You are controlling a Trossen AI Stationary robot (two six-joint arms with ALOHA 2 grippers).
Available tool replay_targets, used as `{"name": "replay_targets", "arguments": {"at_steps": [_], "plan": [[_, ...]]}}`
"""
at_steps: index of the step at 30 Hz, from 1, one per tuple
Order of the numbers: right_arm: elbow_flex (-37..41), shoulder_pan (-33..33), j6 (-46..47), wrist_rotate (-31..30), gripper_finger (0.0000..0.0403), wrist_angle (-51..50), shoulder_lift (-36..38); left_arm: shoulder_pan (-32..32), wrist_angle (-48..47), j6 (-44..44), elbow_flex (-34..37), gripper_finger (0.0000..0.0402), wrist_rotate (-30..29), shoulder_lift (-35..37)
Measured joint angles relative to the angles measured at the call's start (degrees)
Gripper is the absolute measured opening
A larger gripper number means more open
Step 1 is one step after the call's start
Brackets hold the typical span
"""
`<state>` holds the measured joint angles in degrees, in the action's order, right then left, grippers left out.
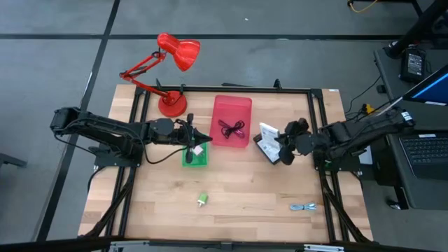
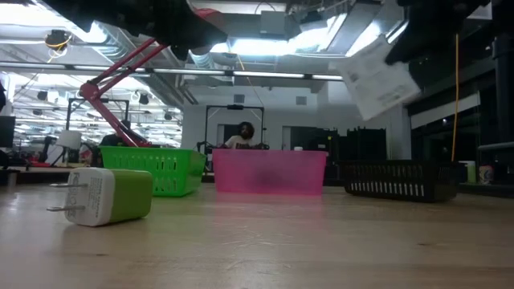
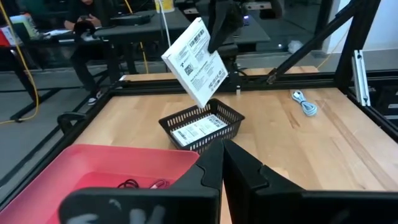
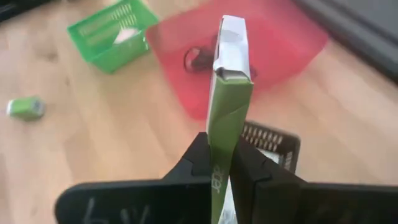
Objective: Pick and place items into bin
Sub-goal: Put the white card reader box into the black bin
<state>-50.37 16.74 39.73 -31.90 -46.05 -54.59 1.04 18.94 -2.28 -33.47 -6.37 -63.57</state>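
My right gripper [image 1: 285,145] is shut on a white printed packet [image 3: 196,62] and holds it in the air over the black basket [image 3: 202,127], where a second white packet [image 3: 198,129] lies flat. My left gripper [image 3: 221,167] is shut and hovers over the green basket [image 1: 195,155], beside the pink bin [image 1: 232,120]. Black and maroon coiled cables [image 1: 232,129] lie in the pink bin. A blue-grey cable [image 1: 303,207] and a small green and white piece [image 1: 202,200] lie on the table nearer the front edge. My right gripper pinches the white packet between its two fingers at one end [image 4: 219,146]; the right wrist view shows that end edge-on. In the left wrist view the fingers hold its top corner [image 3: 210,38] from above. The packet hangs tilted below them, lifted clear of the black basket.
A red desk lamp [image 1: 171,73] stands at the far left of the table. The green basket [image 4: 115,25] has something white in it. A dark frame [image 1: 231,89] borders the work area. Bare wood lies toward the near edge around the green piece [image 2: 104,195]. A person sits beyond the table [image 2: 243,135].
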Motion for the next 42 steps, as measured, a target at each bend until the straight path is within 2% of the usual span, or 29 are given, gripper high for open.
{"name": "replay_targets", "arguments": {"at_steps": [10,18,31,42], "plan": [[-3.7,-5.7,0.1,14.9,0.0013,-9.8,0.0,0.0,0.0,0.0,0.0,0.0008,0.0,0.0],[-3.7,-12.5,-7.8,26.7,0.0013,-11.4,-0.5,0.0,0.0,0.0,0.0,0.0004,0.0,0.0],[-3.7,-24.8,-20.6,36.7,0.0013,-13.8,-7.2,0.0,0.1,0.0,0.0,0.0007,0.0,0.0],[-3.7,-31.7,-27.5,40.9,0.0013,-12.6,-11.4,0.0,0.1,0.0,0.0,0.0004,0.0,0.0]]}}
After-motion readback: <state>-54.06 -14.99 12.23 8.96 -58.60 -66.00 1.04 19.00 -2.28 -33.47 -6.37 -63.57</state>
